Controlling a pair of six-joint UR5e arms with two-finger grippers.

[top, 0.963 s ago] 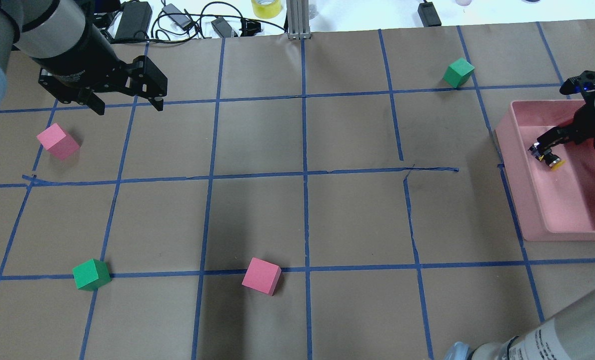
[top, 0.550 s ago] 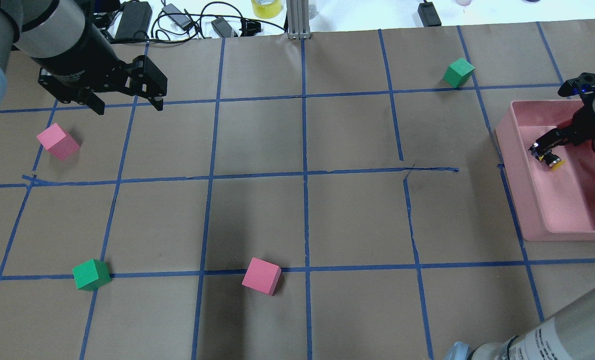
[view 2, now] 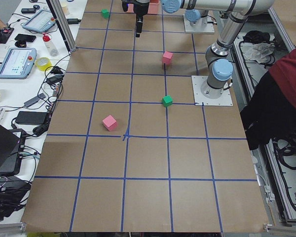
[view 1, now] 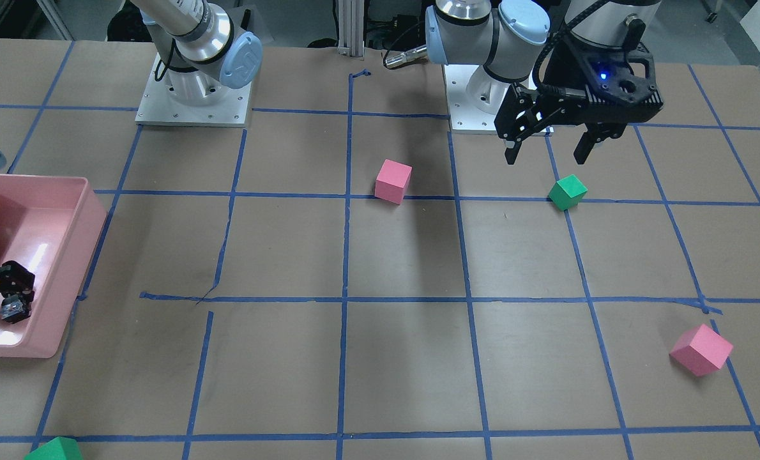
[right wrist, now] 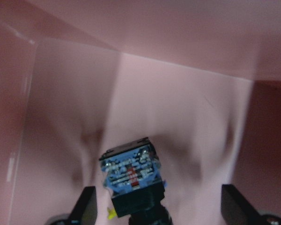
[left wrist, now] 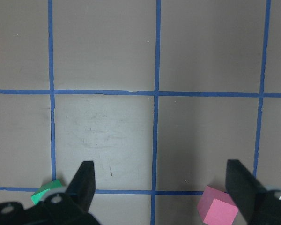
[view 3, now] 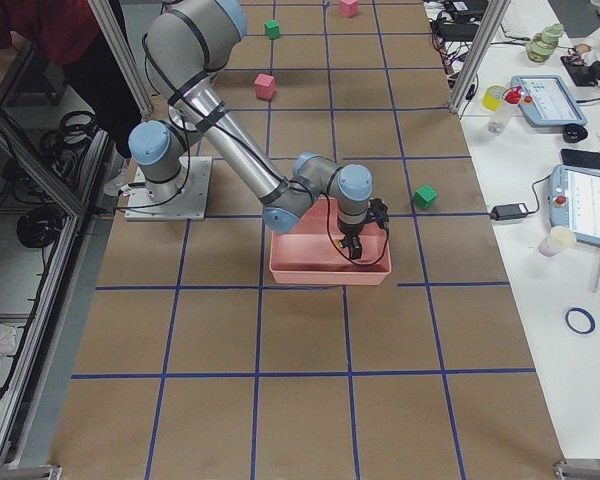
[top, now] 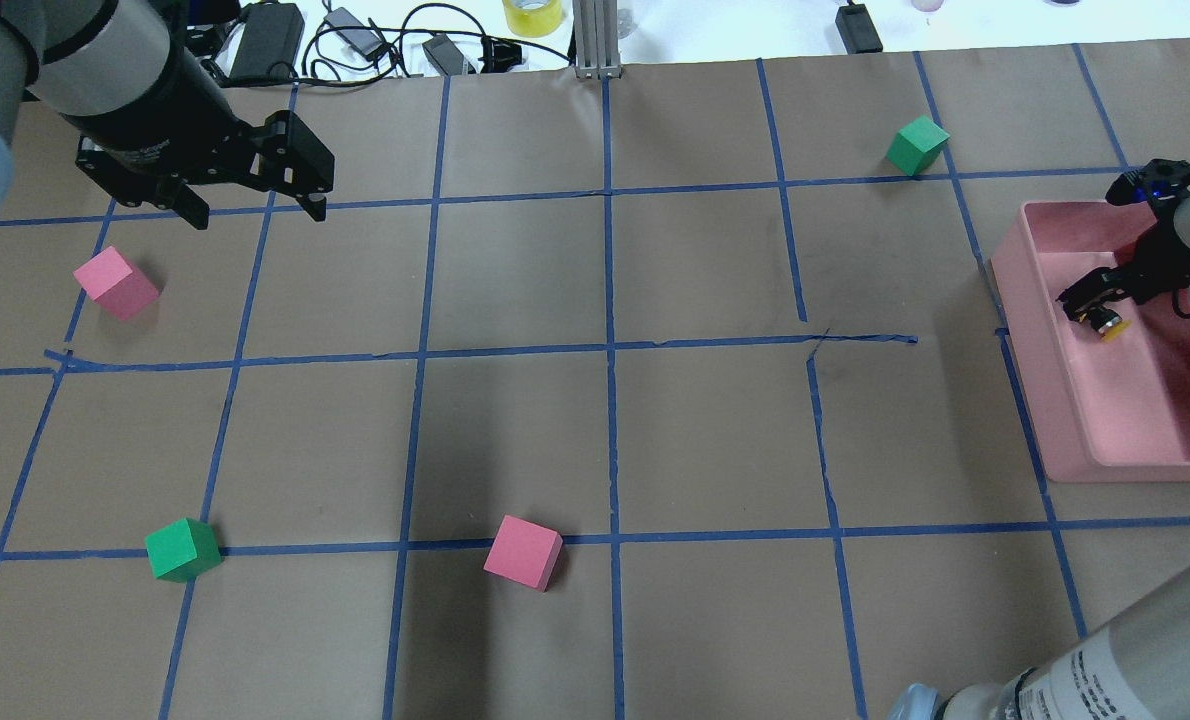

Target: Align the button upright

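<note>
Pink bin [top: 1040, 400] sits at table's far R side, open top, low walls. Inside it: the button [top: 1108, 326], in the half of the bin away from the robot, nr the wall facing table centre. Button isn't upright. It's tipped over, yellow cap pointing back twd robot's side, boxy base the other way. In R wrist view the blue-labelled base end faces the cam, w/ only a sliver of yellow showing below it.

R gripper [top: 1093, 300] reaches down into the bin right at the button. Its fingers [right wrist: 86, 208] are spread wide, one each side of the base w/ gaps both sides, not pinching it.

L gripper [top: 255, 212] hangs over the paper-covered table [top: 515, 440] at far L, also spread wide, nothing between the fingers.

Outside the bin: green cube [top: 917, 145] nr the bin's far corner but apart from it, pink cube [top: 523, 552] mid-table twd robot's edge.
</note>
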